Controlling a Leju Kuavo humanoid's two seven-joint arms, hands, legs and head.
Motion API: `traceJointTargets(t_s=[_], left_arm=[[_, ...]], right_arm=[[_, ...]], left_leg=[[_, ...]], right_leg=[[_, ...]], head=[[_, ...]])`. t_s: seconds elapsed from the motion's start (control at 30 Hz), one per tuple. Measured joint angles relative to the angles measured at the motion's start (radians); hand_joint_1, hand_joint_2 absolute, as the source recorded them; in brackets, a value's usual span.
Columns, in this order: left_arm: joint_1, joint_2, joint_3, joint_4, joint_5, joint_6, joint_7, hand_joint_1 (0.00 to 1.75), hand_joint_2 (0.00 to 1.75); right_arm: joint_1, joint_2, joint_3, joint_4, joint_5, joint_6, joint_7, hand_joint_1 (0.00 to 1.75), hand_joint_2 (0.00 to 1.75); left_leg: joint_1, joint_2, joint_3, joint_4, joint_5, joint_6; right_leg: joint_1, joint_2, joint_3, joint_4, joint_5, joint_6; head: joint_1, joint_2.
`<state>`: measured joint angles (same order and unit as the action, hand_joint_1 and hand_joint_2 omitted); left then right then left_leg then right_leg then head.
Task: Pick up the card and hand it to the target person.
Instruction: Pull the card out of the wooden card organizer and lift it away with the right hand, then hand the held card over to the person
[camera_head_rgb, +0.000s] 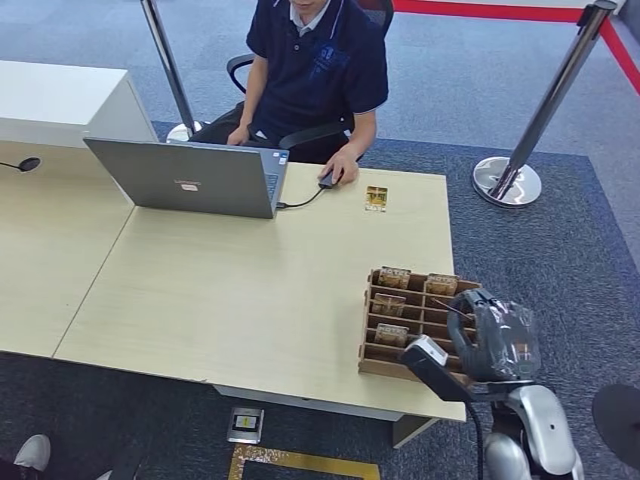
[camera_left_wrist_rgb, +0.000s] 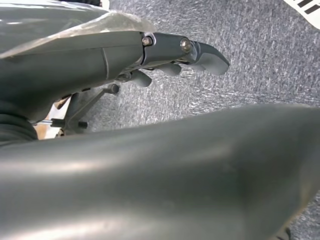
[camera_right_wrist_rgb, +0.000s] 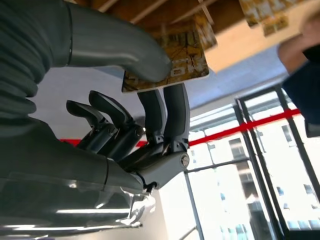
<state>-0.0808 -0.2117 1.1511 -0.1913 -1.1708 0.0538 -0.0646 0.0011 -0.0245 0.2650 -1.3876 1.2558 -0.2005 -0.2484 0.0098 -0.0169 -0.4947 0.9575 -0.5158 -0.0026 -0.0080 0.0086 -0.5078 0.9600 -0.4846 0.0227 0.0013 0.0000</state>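
Even bright light; wrist views fairly clear, some shine.

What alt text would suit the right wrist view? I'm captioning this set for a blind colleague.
The robot's grey right hand pinches a yellow patterned card between its thick thumb and dark fingers, just beside the brown wooden slotted card rack. The picture is turned; a light wooden desk edge and bright windows with a red band lie behind.
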Motion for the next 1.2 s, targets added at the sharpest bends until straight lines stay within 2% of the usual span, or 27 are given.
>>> traceJointTargets(t_s=[0.2,0.33,0.4,0.5,0.7,0.93,1.2], left_arm=[[0.0,-0.001,0.009,0.0,0.008,0.0,-0.003,0.0,0.0],[-0.003,-0.004,0.019,0.0,0.013,0.001,-0.005,0.0,0.0],[-0.006,-0.005,0.021,0.0,0.01,0.002,-0.004,0.0,0.0],[-0.01,-0.008,0.022,0.0,-0.004,0.001,-0.001,0.0,0.0],[-0.012,-0.01,0.021,0.0,-0.035,-0.002,0.002,0.0,0.0],[-0.014,-0.01,0.019,0.0,-0.055,-0.003,0.002,0.0,0.0],[-0.016,-0.01,0.013,0.0,-0.07,-0.003,0.003,0.0,0.0]], right_arm=[[-0.021,-0.044,0.048,-0.091,-0.046,0.012,-0.02,1.75,1.75],[-0.102,-0.04,0.099,-0.07,-0.099,0.01,-0.056,1.75,1.75],[-0.182,-0.011,0.127,-0.008,-0.155,0.007,-0.081,1.75,1.75],[-0.325,0.06,0.148,0.141,-0.231,-0.013,-0.105,1.75,1.75],[-0.515,0.165,0.15,0.397,-0.253,-0.075,-0.11,1.75,1.75],[-0.642,0.249,0.14,0.607,-0.219,-0.15,-0.093,1.75,1.75],[-0.715,0.297,0.104,0.752,-0.204,-0.178,-0.086,1.75,1.75]], left_leg=[[0.0,0.0,0.0,0.0,0.0,0.0],[0.0,0.001,0.0,0.0,0.0,0.0],[0.0,0.001,0.001,0.0,0.001,-0.001],[0.0,0.002,0.001,0.0,0.003,-0.001],[0.0,0.001,0.001,0.0,0.004,-0.001],[0.0,0.001,0.0,0.0,0.004,-0.001],[0.0,0.001,0.0,0.0,0.004,-0.001]], right_leg=[[0.0,0.0,0.0,0.0,0.0,0.0],[0.0,0.0,0.0,0.001,0.001,0.0],[0.0,0.0,0.0,0.002,0.001,-0.001],[0.0,0.0,0.0,0.002,0.002,-0.001],[0.0,0.0,0.0,0.003,0.002,-0.002],[0.0,0.0,-0.001,0.003,0.002,-0.002],[0.0,0.0,-0.001,0.003,0.002,-0.002]], head=[[0.0,0.0],[0.0,0.0],[0.0,0.0],[0.0,0.0],[0.0,0.0],[0.0,0.0],[0.0,0.0]])
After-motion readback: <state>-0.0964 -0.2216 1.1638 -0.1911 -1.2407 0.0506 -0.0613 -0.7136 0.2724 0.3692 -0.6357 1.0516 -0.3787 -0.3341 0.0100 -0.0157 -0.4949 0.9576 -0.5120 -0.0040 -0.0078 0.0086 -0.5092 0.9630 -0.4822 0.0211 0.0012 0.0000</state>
